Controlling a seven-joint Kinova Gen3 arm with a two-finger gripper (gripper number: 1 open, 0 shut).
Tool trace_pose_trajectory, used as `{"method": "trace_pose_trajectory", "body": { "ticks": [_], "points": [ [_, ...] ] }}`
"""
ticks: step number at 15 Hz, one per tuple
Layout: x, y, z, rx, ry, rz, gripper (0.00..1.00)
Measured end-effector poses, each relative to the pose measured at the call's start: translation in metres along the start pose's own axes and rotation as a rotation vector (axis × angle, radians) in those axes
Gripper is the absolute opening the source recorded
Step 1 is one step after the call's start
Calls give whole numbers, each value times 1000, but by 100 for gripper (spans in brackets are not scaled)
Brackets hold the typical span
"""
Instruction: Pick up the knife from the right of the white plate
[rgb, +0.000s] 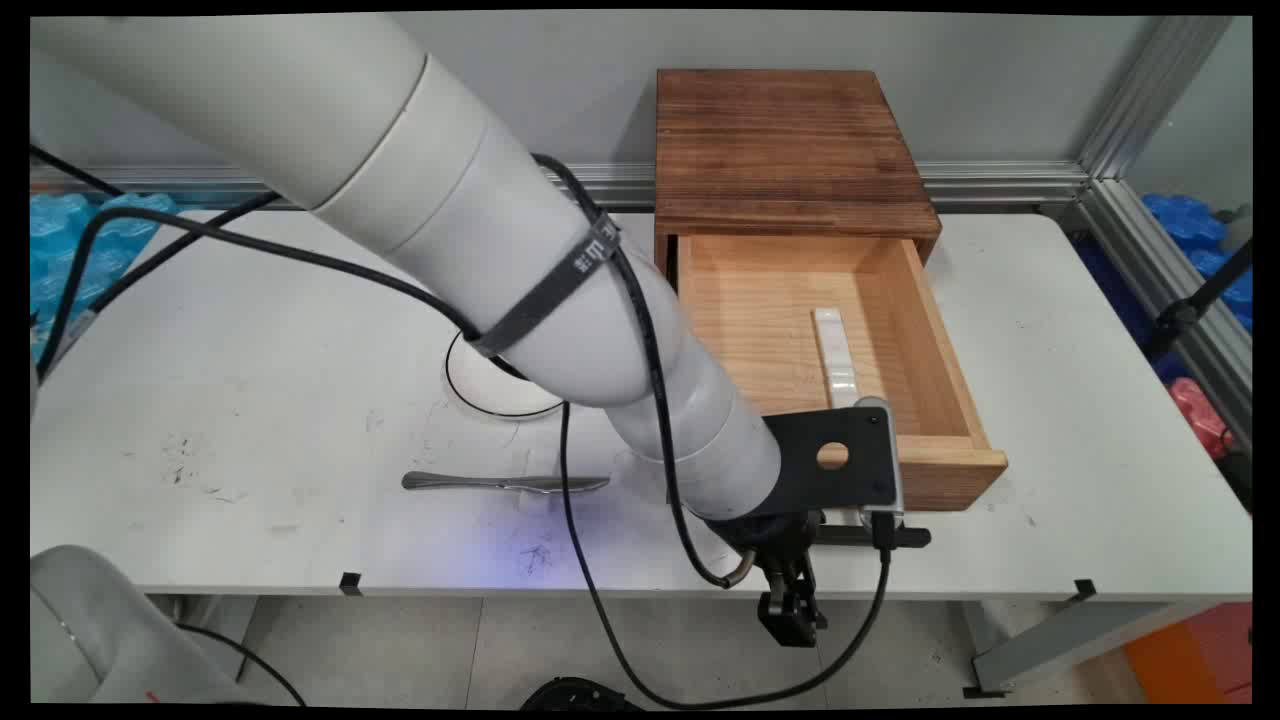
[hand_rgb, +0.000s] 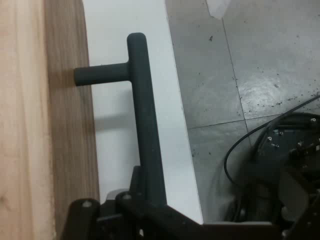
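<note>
Gripper (rgb: 793, 622) hangs past the table's (rgb: 250, 400) near edge, just in front of the open wooden drawer (rgb: 780, 330); it stands wide open and does not clasp the drawer's black handle (hand_rgb: 142, 115). A white bar (rgb: 836, 355) lies inside the drawer. A knife (rgb: 505, 483) and a white plate (rgb: 490, 395) lie on the table to the left.

plate (rgb: 480, 395) half behind arm
</note>
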Motion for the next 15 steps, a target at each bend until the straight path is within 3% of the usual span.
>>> {"method": "trace_pose_trajectory", "body": {
  "ticks": [15],
  "points": [
    [7, 0, -7, 8, 15, 9, 100]
  ]
}}
